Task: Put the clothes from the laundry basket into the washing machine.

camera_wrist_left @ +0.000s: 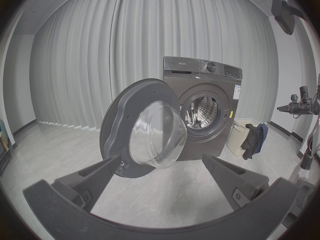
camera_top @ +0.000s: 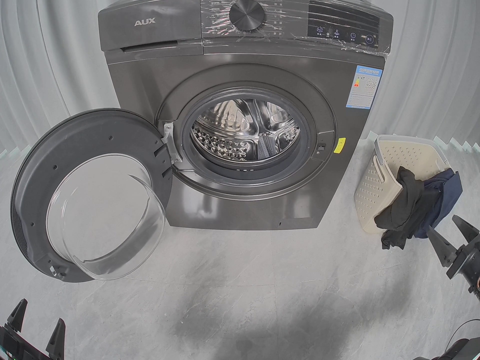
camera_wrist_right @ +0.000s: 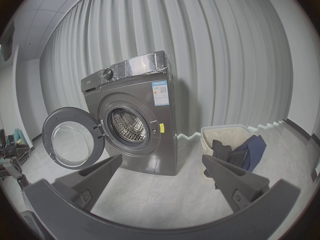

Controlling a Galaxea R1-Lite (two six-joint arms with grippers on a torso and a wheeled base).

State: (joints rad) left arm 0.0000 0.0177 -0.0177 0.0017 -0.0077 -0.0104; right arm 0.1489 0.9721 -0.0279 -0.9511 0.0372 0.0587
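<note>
Fingers (camera_top: 439, 246) spread, holding nothing, on my right gripper (camera_top: 452, 237) and left gripper (camera_top: 39, 326); clothes (camera_top: 407, 206) drape the laundry basket (camera_top: 415, 158) rim beside the open washing machine (camera_top: 150, 76); its drum (camera_top: 245, 131) looks empty; I judge loading not begun.

We see a pale pleated curtain (camera_top: 430, 66) hanging in vertical folds across the whole back of the room, its hem meeting the floor (camera_top: 260, 286) in a scalloped line. The floor is light grey tile with faint marbled veining and thin joints between the slabs. In the left wrist view we make out a plain white wall (camera_wrist_left: 16, 84) beside the curtain, with a dark baseboard (camera_wrist_left: 23, 125) along its foot. Overhead is a ceiling (camera_wrist_right: 50, 14) of square white panels, their seams forming a grid. Against the side wall in the right wrist view sits some dark clutter (camera_wrist_right: 13, 150) with a teal item among it, too small for us to identify.
</note>
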